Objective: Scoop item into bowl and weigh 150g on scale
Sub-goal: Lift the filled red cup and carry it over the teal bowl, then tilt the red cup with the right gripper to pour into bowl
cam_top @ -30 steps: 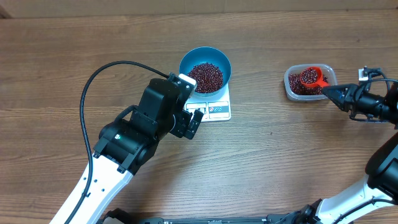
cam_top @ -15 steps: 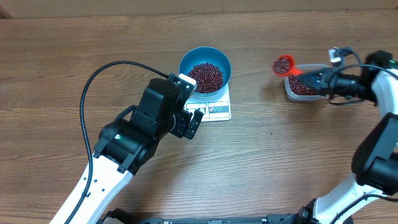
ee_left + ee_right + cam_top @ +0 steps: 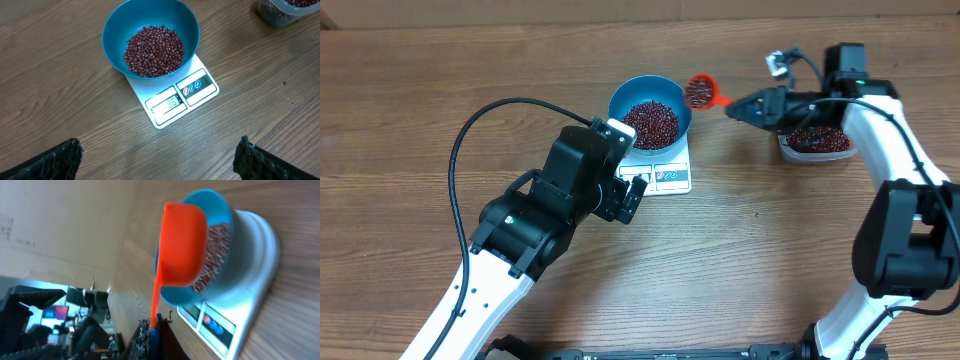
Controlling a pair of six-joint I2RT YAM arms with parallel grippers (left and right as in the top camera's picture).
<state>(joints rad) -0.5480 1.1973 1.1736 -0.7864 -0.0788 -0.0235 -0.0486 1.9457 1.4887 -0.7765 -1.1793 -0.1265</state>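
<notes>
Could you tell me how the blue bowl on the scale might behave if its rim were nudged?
The bowl narrows toward its base and sits on a smooth scale, so a rim push would probably slide or tip it. The loose beans heaped low inside likely steady it, but could shift.

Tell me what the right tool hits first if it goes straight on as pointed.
The bowl, at its near rim, most likely. The right tool, shut on the scoop, points left at it, with the scoop leading. The scoop may ride above the rim and clear it; height is unclear.
</notes>
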